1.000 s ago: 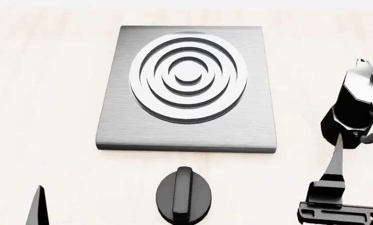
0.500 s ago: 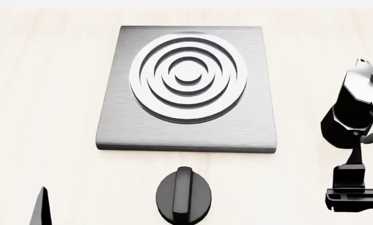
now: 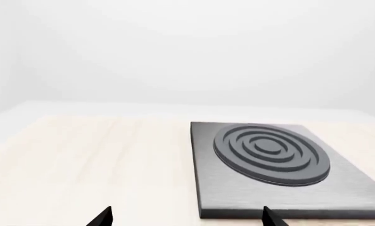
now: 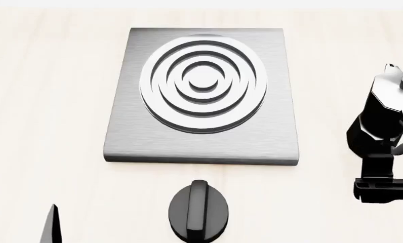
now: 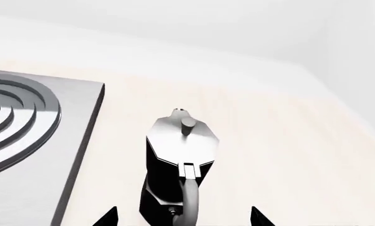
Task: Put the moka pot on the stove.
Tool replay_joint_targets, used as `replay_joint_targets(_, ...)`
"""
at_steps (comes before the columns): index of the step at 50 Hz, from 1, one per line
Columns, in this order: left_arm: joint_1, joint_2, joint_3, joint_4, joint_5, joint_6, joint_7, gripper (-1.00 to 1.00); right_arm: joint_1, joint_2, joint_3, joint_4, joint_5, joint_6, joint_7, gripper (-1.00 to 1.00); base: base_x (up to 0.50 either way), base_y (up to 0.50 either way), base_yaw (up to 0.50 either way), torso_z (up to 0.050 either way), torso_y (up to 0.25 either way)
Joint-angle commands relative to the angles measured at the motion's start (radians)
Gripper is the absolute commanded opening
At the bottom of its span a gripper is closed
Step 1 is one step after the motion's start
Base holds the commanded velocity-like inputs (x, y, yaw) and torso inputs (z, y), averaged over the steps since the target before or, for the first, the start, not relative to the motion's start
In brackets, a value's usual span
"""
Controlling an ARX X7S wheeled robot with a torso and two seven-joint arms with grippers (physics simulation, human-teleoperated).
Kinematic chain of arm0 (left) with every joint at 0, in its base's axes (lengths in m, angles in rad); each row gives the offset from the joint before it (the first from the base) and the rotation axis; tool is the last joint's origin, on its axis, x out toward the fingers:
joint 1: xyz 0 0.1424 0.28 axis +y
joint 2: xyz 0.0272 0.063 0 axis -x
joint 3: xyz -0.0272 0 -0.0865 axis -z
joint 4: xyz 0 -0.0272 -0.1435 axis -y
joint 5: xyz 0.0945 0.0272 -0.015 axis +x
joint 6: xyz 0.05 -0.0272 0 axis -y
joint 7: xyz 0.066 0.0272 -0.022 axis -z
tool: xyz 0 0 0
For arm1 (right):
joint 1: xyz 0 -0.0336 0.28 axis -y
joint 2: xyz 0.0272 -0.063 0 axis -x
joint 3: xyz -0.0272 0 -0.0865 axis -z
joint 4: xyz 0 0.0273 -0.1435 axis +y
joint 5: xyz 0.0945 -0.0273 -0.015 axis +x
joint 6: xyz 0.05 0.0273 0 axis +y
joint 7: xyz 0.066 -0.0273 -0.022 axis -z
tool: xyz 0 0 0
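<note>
Moka pot (image 5: 180,165) stands upright on table (image 4: 46,101), well right of stove (image 4: 201,147). Right gripper (image 5: 183,217) spread, fingertips astride handle. Advise: centre on handle, close firmly before lifting.

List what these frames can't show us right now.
- Right end effector: only two fingertips in the right wrist view; the head view's right edge crops it. Contact with the handle unclear.
- Moka pot: base cut off in the right wrist view; the arm covers it in the head view.
- Left end effector: only fingertips show.
- Dial knob: bottom edge cropped, markings unreadable.
- Stove: fully visible.
</note>
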Motion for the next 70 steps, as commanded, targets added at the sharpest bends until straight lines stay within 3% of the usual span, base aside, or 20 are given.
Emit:
replay_joint_targets(1,-0.002,0.020,-0.015,-0.014,0.014,0.024,0.025,1.00,0.068,-0.041,-0.059,0.120,-0.066,-0.044,-0.045,1.00,0.00,0.00,0.00,0.000,0.000)
replay_joint_targets(70,-0.018,0.001,0.017,-0.064,0.011,0.053,0.006,1.00,0.116,-0.141,-0.171,0.382,-0.207,-0.253,-0.031,1.00,0.00,0.00,0.00,0.000,0.000)
